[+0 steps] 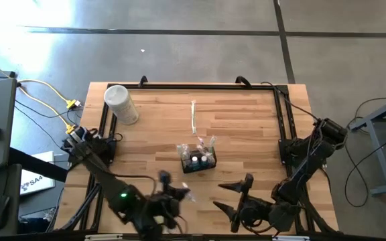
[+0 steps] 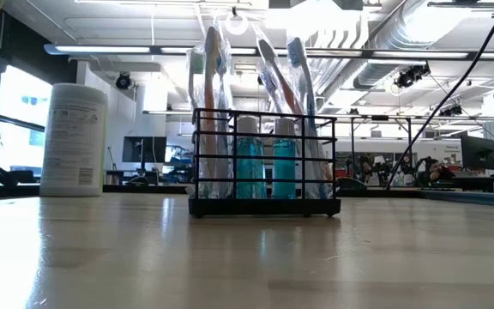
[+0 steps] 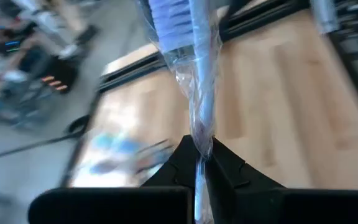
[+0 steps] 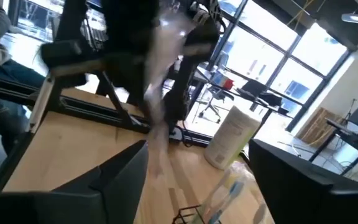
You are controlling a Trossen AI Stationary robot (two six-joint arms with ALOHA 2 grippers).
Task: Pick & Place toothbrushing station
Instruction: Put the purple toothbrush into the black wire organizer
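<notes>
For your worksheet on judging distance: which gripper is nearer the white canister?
Left. The left gripper, shut on a wrapped toothbrush, sits at the near edge on the white canister's side; the right gripper, open, is farther across.

**Right wrist view: spread fingers, the other arm ahead**

The right pincer (image 4: 194, 177) has its two dark fingers (image 4: 104, 180) spread wide over the pale wooden worktop (image 4: 55, 140). Beyond them, the other dark arm (image 4: 129, 43) carries a clear-wrapped item (image 4: 160, 68). Beside that arm stands a tall white cylindrical canister (image 4: 232, 137).
</notes>
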